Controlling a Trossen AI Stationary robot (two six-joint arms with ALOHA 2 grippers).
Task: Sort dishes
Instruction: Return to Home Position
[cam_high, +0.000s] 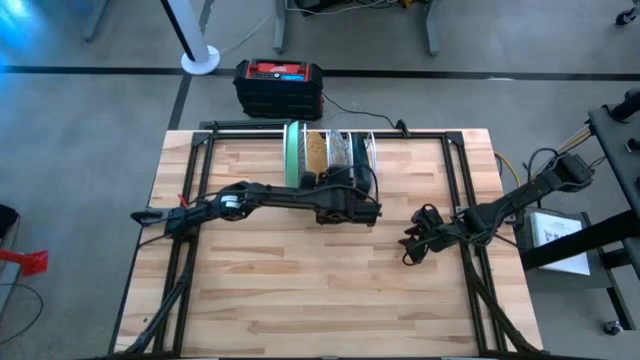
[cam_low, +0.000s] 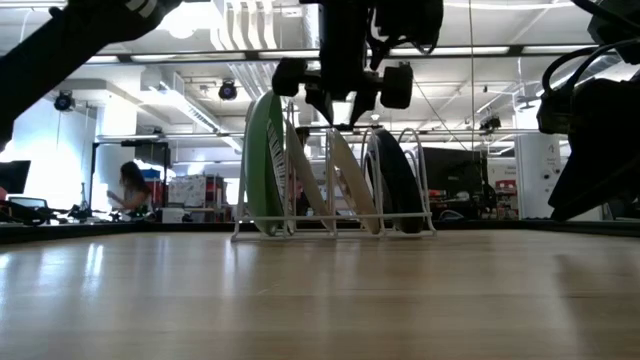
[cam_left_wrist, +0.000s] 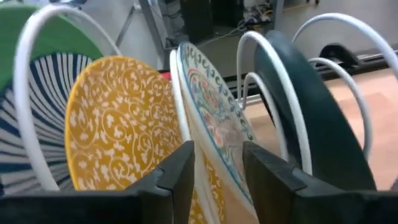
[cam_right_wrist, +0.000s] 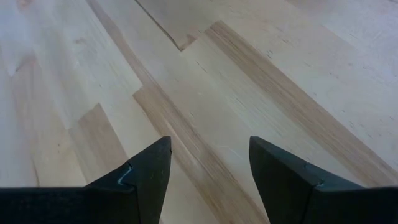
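Fingers parted, left gripper (cam_left_wrist: 217, 183) faces floral plate (cam_left_wrist: 211, 106) in wire rack (cam_left_wrist: 22, 106); right gripper (cam_right_wrist: 208, 180) parted over table (cam_right_wrist: 261, 74).

Parted tool (cam_left_wrist: 217, 158) around floral plate (cam_left_wrist: 208, 102), rack (cam_left_wrist: 297, 118)

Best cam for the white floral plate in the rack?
Left wrist view: white floral plate close, pattern legible. Low view: a leaning sliver. High view: mostly visible edge-on, near end hidden under the left gripper. Right wrist: only table.
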